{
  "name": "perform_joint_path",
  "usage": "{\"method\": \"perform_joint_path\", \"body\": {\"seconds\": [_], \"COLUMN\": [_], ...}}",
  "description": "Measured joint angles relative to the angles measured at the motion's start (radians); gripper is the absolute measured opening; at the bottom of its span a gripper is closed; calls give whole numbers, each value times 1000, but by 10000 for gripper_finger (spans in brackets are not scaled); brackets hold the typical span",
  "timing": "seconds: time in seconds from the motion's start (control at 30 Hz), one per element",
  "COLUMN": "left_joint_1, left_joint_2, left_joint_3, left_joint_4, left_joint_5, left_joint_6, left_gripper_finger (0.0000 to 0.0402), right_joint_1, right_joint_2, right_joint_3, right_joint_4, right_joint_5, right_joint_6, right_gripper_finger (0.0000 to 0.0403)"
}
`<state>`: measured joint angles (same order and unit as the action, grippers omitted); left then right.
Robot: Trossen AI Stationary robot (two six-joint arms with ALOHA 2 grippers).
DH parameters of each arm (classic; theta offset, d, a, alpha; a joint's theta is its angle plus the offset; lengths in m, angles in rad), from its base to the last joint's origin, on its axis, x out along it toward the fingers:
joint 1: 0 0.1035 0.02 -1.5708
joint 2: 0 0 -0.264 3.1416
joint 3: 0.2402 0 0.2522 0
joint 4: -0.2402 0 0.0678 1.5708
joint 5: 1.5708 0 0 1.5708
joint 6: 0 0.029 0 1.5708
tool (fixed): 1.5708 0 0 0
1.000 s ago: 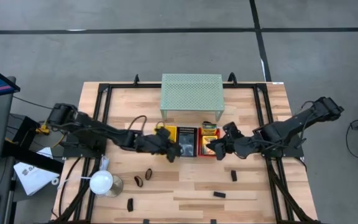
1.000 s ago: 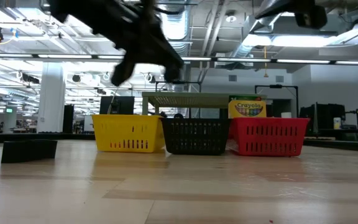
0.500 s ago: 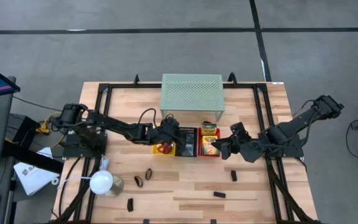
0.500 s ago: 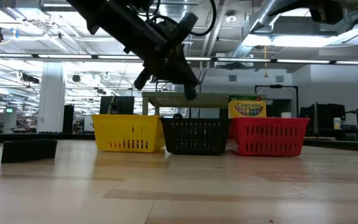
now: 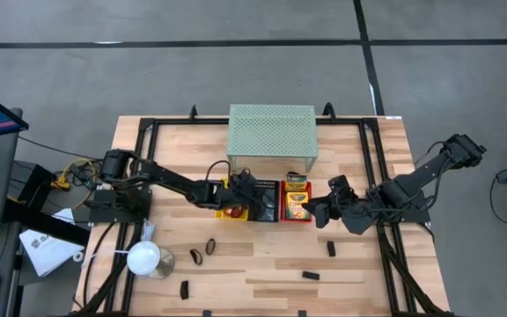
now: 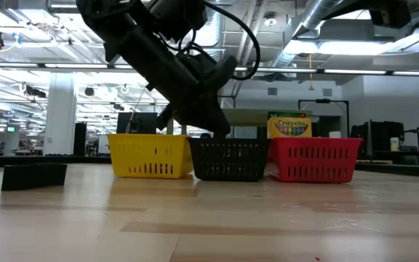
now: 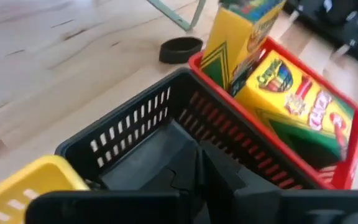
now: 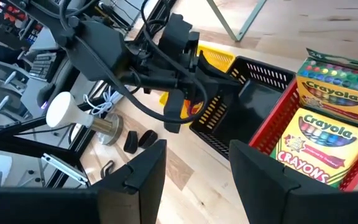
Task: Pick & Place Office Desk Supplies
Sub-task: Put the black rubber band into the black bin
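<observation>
Now left hand (image 5: 252,199) over black basket (image 5: 266,201) rim, right hand (image 5: 317,211) beside.

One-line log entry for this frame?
left claw: over black basket | right claw: open, beside red basket | crayon boxes: in red basket

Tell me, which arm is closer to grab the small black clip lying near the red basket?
The right one, probably. The right gripper hangs open beside the red plastic basket, and the small black clip lies close by it. The left gripper is farther off, over the black plastic basket.
</observation>
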<state>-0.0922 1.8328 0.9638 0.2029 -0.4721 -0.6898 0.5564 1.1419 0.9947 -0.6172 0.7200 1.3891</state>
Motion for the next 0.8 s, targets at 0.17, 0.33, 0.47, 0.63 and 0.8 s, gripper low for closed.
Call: {"method": "perform_joint_path", "body": {"seconds": [0.17,0.33,0.47,0.63,0.8], "left_joint_1": [19,28,27,26,26], "left_joint_2": [6,6,5,5,5], "left_joint_3": [0,0,0,0,0], "left_joint_4": [7,39,80,92,101], "left_joint_5": [7,10,12,13,14], "left_joint_6": [-59,-86,-87,-122,-134], "left_gripper_finger": [47,101,138,161,164], "right_joint_1": [0,1,1,12,28], "right_joint_2": [0,0,0,0,0], "right_joint_3": [0,0,0,0,0], "right_joint_4": [0,0,0,-7,-12], "right_joint_5": [-1,-4,-5,-4,-1], "right_joint_6": [0,-1,-5,-8,-8], "right_gripper_finger": [172,172,172,172,173]}}
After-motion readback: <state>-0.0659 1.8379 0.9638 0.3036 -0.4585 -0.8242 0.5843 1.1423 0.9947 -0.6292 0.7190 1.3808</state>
